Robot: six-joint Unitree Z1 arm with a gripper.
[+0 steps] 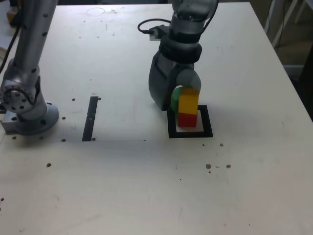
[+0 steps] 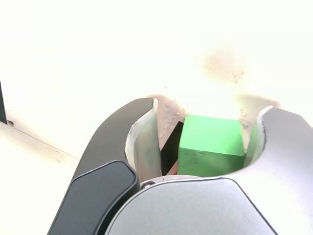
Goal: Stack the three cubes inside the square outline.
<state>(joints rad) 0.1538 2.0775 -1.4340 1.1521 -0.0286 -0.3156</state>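
Item: gripper (image 2: 211, 104), 1, jaws parted wider than a cube. In the wrist view, a gap shows between the green cube (image 2: 211, 139) and 1 jaw; the other jaw is close beside it, contact uncertain. No firm grip visible on both sides.

Item: cubes, 3. Red cube (image 1: 187, 120), inside the square outline (image 1: 207, 122). Yellow cube (image 1: 189, 102), appearing directly above red in the exterior view. Green cube, partly hidden behind yellow on the exterior view's left, between the jaws; its support, and whether it touches yellow, cannot be told.

Item: risks, 4, all judged.
No. 1: jaws closing unevenly, the nearer jaw reaching green first and pushing it sideways, out of line or against yellow.
No. 2: an arm move with 1 jaw rubbing green, dragging it or leaving it askew.
No. 3: the gripper's bulk, crowded against the cubes, catching yellow and tipping it off red.
No. 4: a sideways withdrawal, where a straight lift with clearance on both sides would be safer; a knock could shift red over the black border
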